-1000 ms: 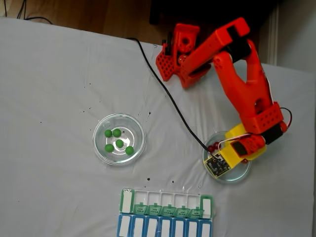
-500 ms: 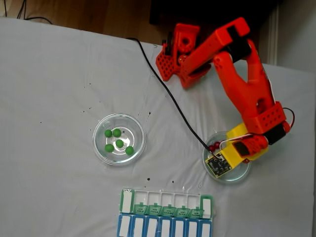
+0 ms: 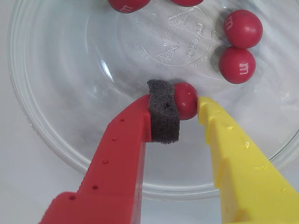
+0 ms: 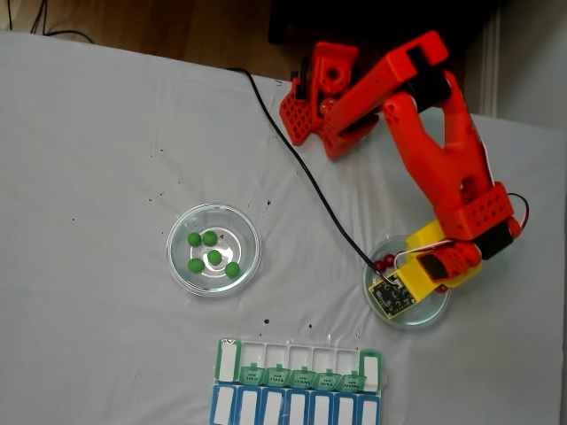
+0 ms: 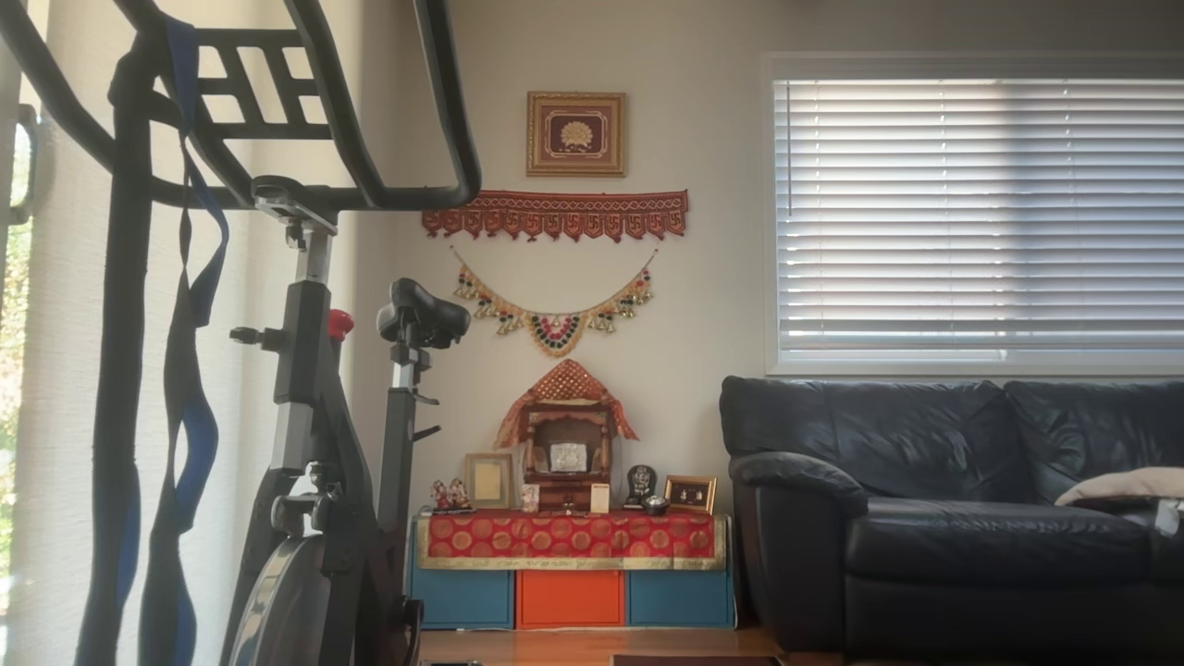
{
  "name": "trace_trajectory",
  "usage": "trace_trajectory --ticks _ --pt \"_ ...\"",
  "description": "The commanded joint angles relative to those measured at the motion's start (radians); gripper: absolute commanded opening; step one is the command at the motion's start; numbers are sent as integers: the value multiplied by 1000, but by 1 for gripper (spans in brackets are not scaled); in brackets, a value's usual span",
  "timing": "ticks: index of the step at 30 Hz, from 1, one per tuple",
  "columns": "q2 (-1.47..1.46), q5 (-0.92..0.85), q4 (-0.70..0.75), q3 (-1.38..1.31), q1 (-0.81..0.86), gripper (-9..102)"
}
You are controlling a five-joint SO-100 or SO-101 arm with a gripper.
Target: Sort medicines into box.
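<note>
Wrist view shows the red-and-yellow gripper [image 3: 188, 105] pinching one shiny dark red ball [image 3: 185, 101], near the middle of the clear round glass dish [image 3: 56, 140], barely moved since a moment ago, so lifting comes next.

Bare surface [image 4: 106, 133]: open passage left of the green-ball dish [image 4: 213, 249]. Black cable [image 4: 306, 173] crosses between arm base and red-ball dish [image 4: 434, 310]. Box [image 4: 299, 385] at the near edge.
</note>
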Motion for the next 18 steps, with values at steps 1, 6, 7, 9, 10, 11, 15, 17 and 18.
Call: trace_trajectory --ticks 1,6,7,9,10,11,15,17,18 --pt "51 12 8 -69 -9 7" --pt "31 17 9 -80 -11 4" --pt "31 17 9 -80 -11 4" --pt "32 17 9 -80 -11 3" --pt "32 17 11 -80 -11 3" --pt "34 15 12 -80 -11 2" --pt "37 17 11 -77 -14 1" --pt "37 17 11 -77 -14 1" --pt "37 17 11 -77 -14 1"
